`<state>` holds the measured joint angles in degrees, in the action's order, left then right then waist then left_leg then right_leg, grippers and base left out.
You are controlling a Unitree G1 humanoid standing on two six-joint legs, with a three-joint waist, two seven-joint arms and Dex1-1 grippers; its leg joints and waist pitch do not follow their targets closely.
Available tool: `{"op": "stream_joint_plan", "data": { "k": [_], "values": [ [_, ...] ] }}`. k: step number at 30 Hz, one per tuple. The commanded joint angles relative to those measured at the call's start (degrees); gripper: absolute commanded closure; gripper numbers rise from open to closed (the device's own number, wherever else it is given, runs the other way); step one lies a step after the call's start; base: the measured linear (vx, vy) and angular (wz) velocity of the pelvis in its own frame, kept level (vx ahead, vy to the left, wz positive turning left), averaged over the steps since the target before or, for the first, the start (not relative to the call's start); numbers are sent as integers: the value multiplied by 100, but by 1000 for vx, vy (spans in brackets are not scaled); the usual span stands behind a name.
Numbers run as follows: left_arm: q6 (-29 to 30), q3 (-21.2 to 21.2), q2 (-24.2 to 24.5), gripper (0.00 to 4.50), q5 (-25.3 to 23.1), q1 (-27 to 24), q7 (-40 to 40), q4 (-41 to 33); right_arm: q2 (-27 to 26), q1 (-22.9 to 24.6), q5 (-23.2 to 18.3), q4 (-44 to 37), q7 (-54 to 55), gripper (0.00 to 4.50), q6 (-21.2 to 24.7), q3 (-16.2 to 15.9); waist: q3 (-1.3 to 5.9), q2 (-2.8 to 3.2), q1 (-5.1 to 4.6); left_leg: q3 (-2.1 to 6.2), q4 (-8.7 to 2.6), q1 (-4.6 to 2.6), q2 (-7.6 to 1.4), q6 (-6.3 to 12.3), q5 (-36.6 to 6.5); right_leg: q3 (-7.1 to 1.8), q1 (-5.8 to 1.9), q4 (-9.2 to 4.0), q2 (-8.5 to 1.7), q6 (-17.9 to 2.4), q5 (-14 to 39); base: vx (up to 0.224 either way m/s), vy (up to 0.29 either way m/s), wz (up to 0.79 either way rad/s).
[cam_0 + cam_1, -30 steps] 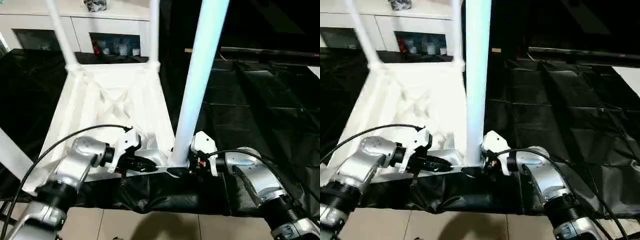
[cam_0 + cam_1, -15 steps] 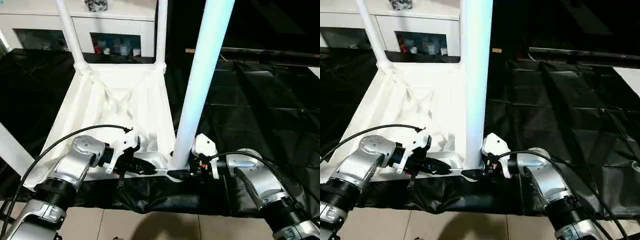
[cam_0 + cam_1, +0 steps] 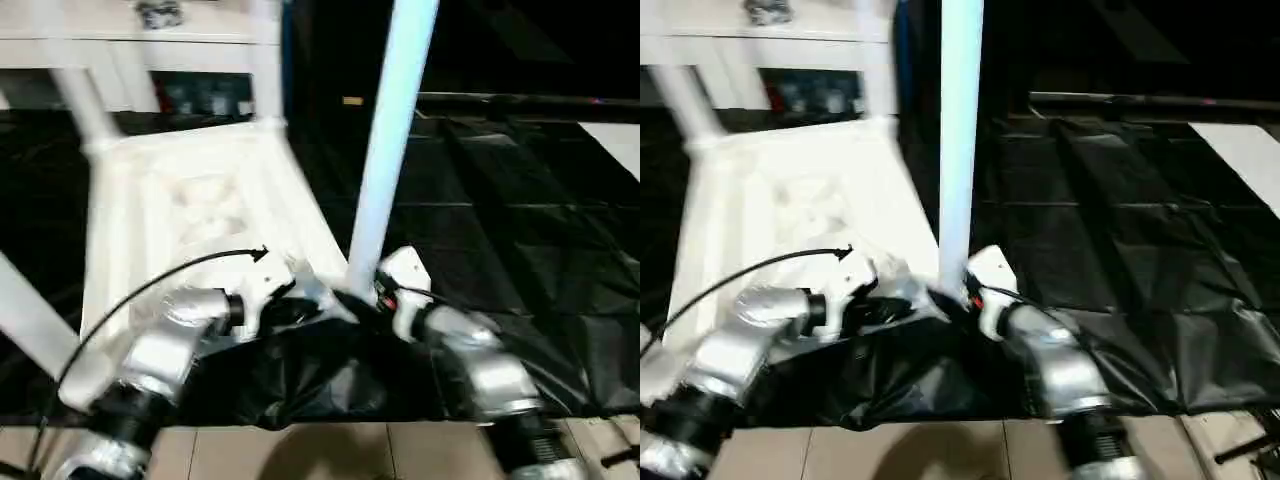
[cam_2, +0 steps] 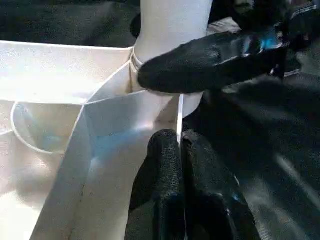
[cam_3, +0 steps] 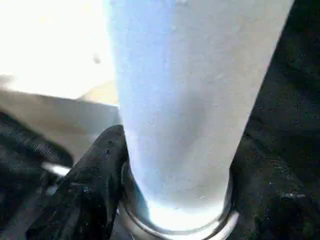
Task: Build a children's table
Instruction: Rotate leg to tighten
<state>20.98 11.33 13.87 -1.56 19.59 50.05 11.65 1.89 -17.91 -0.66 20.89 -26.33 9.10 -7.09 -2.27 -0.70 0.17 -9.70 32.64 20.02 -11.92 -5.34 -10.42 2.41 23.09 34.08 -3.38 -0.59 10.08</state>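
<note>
Children's table (image 3: 200, 190) lies upside down on black sheeting (image 3: 520, 230) spread over the floor, ribbed underside up, with white legs rising from its corner sockets. From my head cameras I see the nearest leg (image 3: 385, 160) standing upright out of the near right corner, two more legs at the far corners by the white cabinet (image 3: 150, 40), and a fourth leg (image 3: 25, 310) slanting in at the left edge.

My left end effector (image 4: 181, 150) is pressed together on the thin edge of the tabletop's rim, right beside the near corner socket; the left wrist view shows the white wall pinched between the two black fingers (image 4: 162, 175). That same view catches one black finger (image 4: 210, 60) of my other arm lying across the base of the nearest leg, just above the socket.

My right end effector (image 5: 165, 190) sits around the foot of that leg. The right wrist view looks down the pale tube and shows a black finger (image 5: 95, 180) against its side where it meets the socket ring; the fingers stand apart to the tube's width and I read them as clamped on it. From the head cameras both wrists meet at that corner, where bunched black sheeting (image 3: 900, 370) is heaped before the tabletop's near edge above the tiled floor (image 3: 300, 455).
</note>
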Motion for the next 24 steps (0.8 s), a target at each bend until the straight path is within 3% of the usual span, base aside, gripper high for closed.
{"op": "stream_joint_plan", "data": {
  "k": [1, 3, 4, 6, 7, 11, 12, 13, 14, 15, 17, 18, 19, 21, 22, 24],
  "values": [
    [79, 228, -390, 450, 245, -23, -186, -302, -270, 27, 81, 150, -120, 183, 27, -426, 280, 52, 38, 7, -367, 27, -73, 48, -1566, -203, -247, -459, -314, -933, 1809, 0, 0, 0],
    [91, 247, -407, 450, 273, -31, -186, -328, -301, 25, -29, 114, -169, 183, 61, -388, 281, 54, 35, 3, -363, 33, -66, 91, -1566, -206, -253, -458, -307, -936, 1726, 0, 0, 0],
    [89, 259, -397, 450, 285, -31, -169, -329, -306, 15, -120, 97, -203, 127, 110, -333, 278, 73, 36, 3, -365, 34, -59, 104, -1567, -205, -253, -462, -305, -929, 1722, 0, 0, 0],
    [66, 273, -374, 450, 292, -28, -142, -315, -294, 10, -219, 67, -254, 113, 167, -273, 284, 83, 29, 4, -364, 33, -60, 111, -1570, -204, -255, -462, -302, -932, 1672, 0, 0, 0],
    [30, 286, -329, 450, 301, -26, -66, -297, -241, 19, -147, 16, -219, 106, 161, -271, 279, 112, 28, 11, -372, 33, -63, 101, -1584, -203, -257, -457, -304, -944, 1659, 0, 0, 0],
    [79, 290, -322, 450, 272, -43, -70, -349, -180, 36, -31, -29, -134, 67, 118, -306, 282, 98, 21, 4, -366, 30, -63, 93, -1580, -204, -258, -454, -302, -986, 1576, 0, 0, 0],
    [56, 296, -302, 450, 280, -33, -16, -330, -38, 76, 6, -138, -255, 67, 101, -357, 281, 42, 20, -1, -364, 39, -63, 105, -1566, -201, -267, -459, -301, -973, 1594, 0, 0, 0],
    [-26, 281, -253, 450, 294, 1, 74, -231, 269, 202, -53, -408, -644, 67, 88, -412, 280, 25, 52, 0, -358, 35, -63, 126, -1498, -200, -291, -460, -299, -938, 1599, 0, 0, 0],
    [-70, 276, -228, 450, 303, 18, 117, -181, 423, 266, -91, -545, -840, 67, 85, -437, 286, 46, 81, -7, -346, 31, -71, 193, -1428, -212, -282, -451, -307, -923, 1507, 0, 0, 0],
    [-129, 265, -182, 450, 286, 44, 145, -105, 640, 388, -250, -764, -1166, 67, 110, -404, 287, 29, 103, -19, -333, 23, -76, 226, -1404, -218, -272, -450, -306, -931, 1446, 0, 0, 0],
    [-256, 223, -41, 450, 304, 94, 300, 28, 1169, 669, -683, -1192, -1873, 67, 195, -174, 294, 43, 232, -37, -311, 12, -80, 379, -1212, -233, -293, -422, -306, -960, 1139, 0, 0, 0],
    [-306, 216, 23, 450, 313, 102, 382, 57, 1357, 733, -785, -1261, -2069, 67, 213, -76, 292, 56, 249, -33, -314, 19, -79, 397, -1188, -230, -308, -414, -304, -981, 1074, 0, 0, 0],
    [-336, 214, 64, 450, 316, 106, 432, 74, 1473, 770, -845, -1296, -2186, 67, 224, -13, 281, 33, 251, -31, -324, 49, -67, 422, -1213, -211, -313, -421, -309, -982, 1172, 0, 0, 0],
    [-426, 244, 174, 450, 368, 92, 672, 85, 1663, 797, -939, -1314, -2360, 67, 235, 118, 271, 39, 246, -35, -319, 42, -56, 396, -1345, -199, -294, -471, -326, -914, 1613, 0, 0, 0],
    [-569, 269, 306, 450, 471, 81, 1024, 117, 1924, 787, -1046, -1293, -2527, 67, 213, 316, 259, 90, 244, -17, -333, 38, -55, 352, -1446, -189, -282, -500, -325, -855, 1915, 0, 0, 0],
    [-660, 278, 390, 450, 544, 81, 1265, 158, 2120, 777, -1130, -1289, -2622, 67, 192, 448, 266, 48, 237, -22, -321, 29, -57, 333, -1460, -199, -280, -505, -320, -829, 2040, 0, 0, 0]
  ]
}}
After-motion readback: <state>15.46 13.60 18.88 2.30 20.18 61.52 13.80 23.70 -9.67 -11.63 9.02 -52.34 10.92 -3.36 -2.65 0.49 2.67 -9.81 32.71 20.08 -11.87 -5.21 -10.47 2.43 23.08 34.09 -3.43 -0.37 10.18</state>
